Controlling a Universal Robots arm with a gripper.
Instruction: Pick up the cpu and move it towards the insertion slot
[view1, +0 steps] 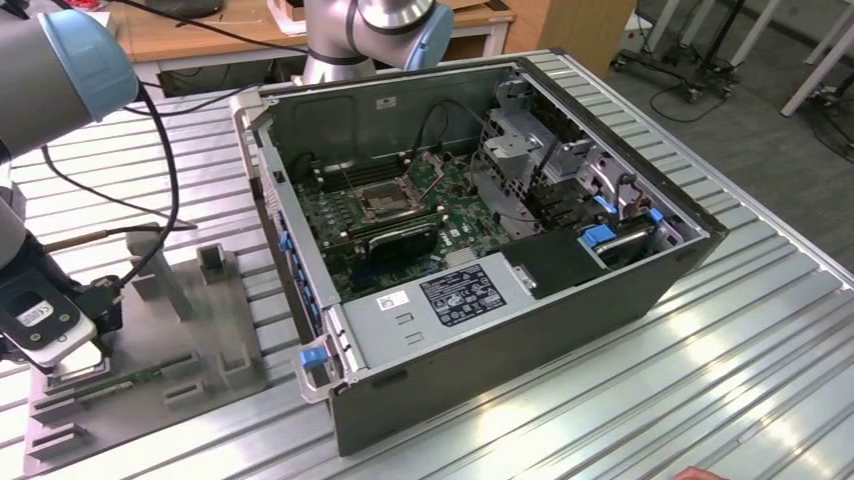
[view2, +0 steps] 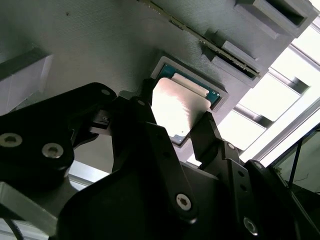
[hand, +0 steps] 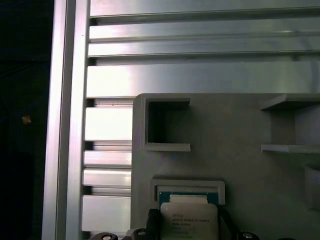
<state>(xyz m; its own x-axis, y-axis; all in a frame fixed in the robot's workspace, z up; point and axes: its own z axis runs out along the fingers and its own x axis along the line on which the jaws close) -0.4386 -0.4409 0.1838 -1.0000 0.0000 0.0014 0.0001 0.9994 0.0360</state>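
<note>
The cpu (view2: 182, 100) is a shiny silver square with a thin green rim, lying in a square recess of the grey fixture plate (view1: 214, 330). In both wrist views my gripper (view2: 177, 114) straddles it, with the black fingers (view2: 146, 102) against two opposite edges, shut on the chip. The cpu (hand: 189, 212) sits inside its raised frame, between the gripper (hand: 187, 225) tips. In the exterior view the gripper (view1: 60, 350) is low over the plate at the exterior view's left. The insertion slot (view1: 387, 203), a silver-framed socket, lies on the green board inside the open computer case.
The open computer case (view1: 534, 300) stands at the centre on a ribbed aluminium table (view1: 721, 370). The fixture plate carries raised blocks (view1: 214, 262) and a long green memory stick (view1: 140, 378). Black cables (view1: 160, 150) hang from the arm.
</note>
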